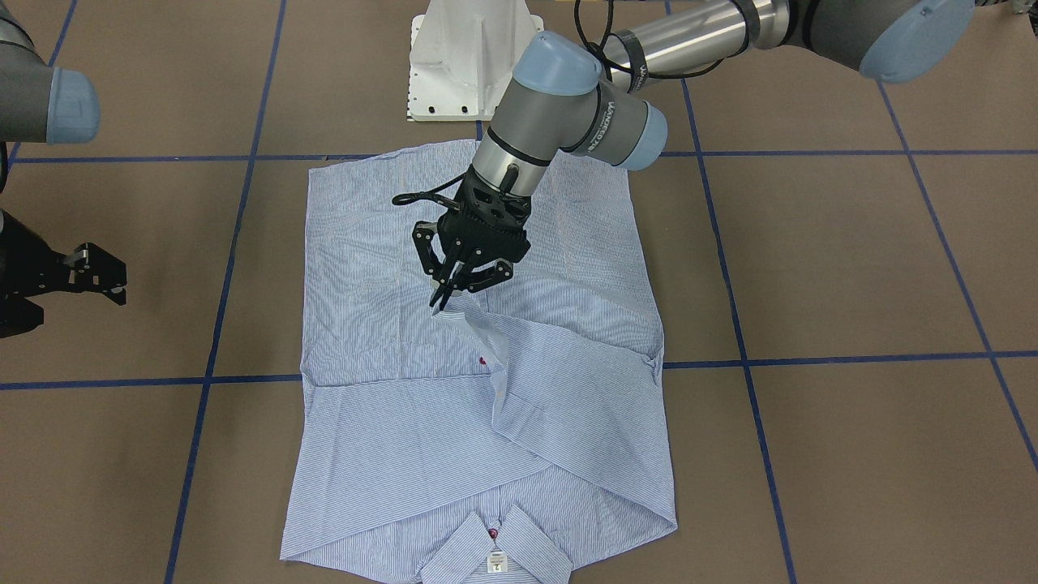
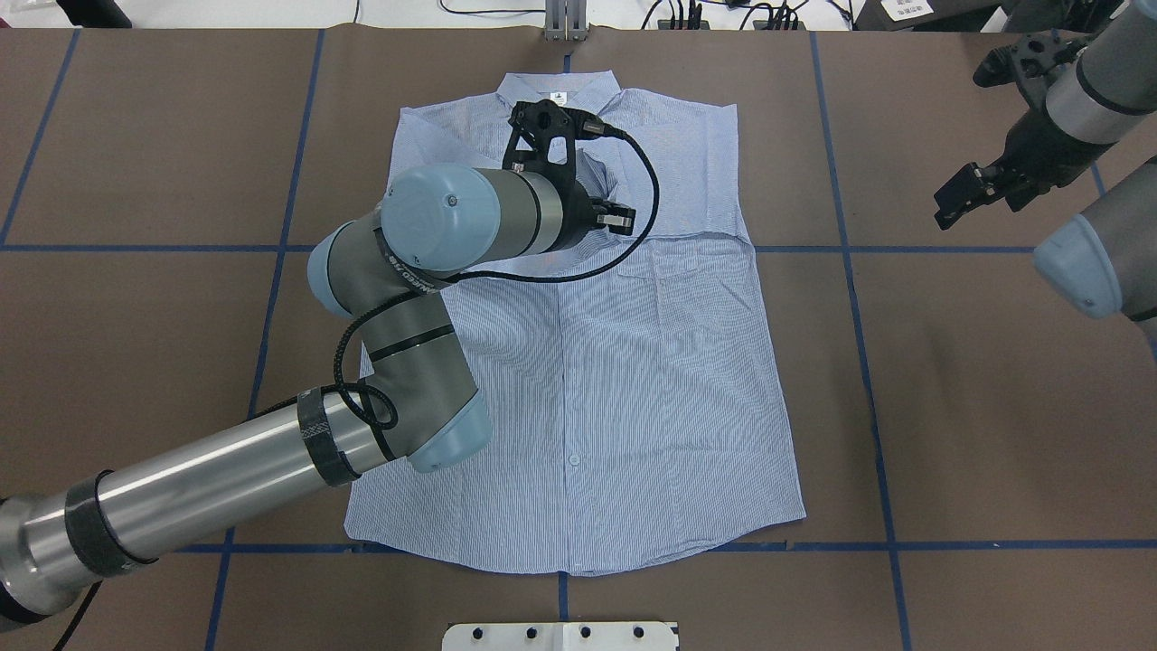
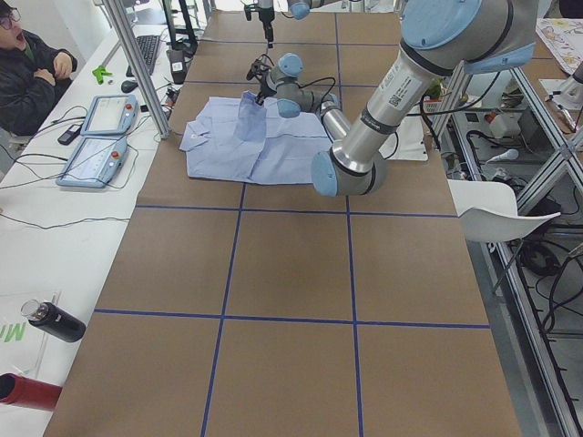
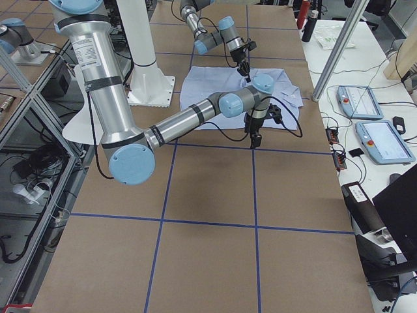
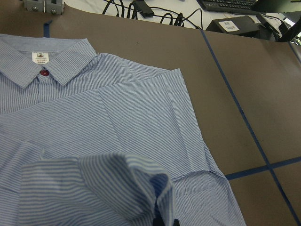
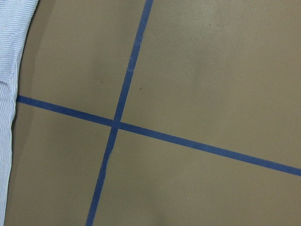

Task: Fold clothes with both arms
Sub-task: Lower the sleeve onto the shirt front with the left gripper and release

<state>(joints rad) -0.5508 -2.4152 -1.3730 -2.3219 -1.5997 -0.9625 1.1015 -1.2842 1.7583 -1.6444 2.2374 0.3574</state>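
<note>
The light-blue striped shirt (image 2: 633, 407) lies flat on the brown table, front up. Its collar and white label (image 2: 559, 95) are on the far side from the robot. My left gripper (image 1: 444, 302) hangs over the shirt's upper chest, shut on a sleeve end that it holds lifted above the body (image 5: 131, 122). The sleeve runs back as a folded band across the shirt (image 1: 568, 381). My right gripper (image 2: 981, 208) hovers open and empty over bare table off the shirt's right edge. The right wrist view catches only the shirt's edge (image 6: 7, 70).
The white pedestal base (image 1: 462, 65) stands just behind the shirt's hem. Blue tape lines (image 6: 117, 125) grid the table. A seated person (image 3: 27, 73), teach pendants (image 3: 100, 127) and bottles (image 3: 55, 320) are on the side bench beyond the table.
</note>
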